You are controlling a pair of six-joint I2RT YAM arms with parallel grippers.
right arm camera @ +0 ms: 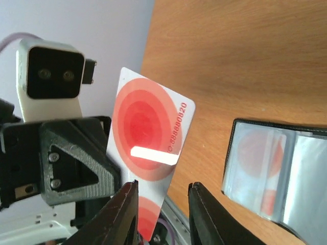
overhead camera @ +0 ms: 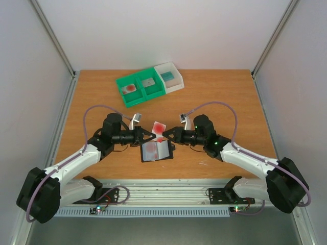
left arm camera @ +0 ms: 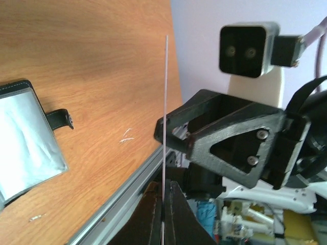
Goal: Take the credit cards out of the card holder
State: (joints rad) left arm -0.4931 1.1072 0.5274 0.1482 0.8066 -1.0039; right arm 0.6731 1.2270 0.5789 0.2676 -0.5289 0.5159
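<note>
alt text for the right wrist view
A white credit card printed with red concentric circles stands between the parted jaws of the right gripper. The left arm's wrist camera faces it from the left; the open card holder lies on the wooden table.

Red-ringed white credit card (overhead camera: 159, 128) upright, aloft near the black card holder (overhead camera: 156, 151), open flat, another card (right arm camera: 258, 168) inside

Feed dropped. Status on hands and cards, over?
Left hand shut on white plastic card with red circles. Right hand open by it. Black bifold card holder open on table, another card inside. Nothing blocking.
</note>
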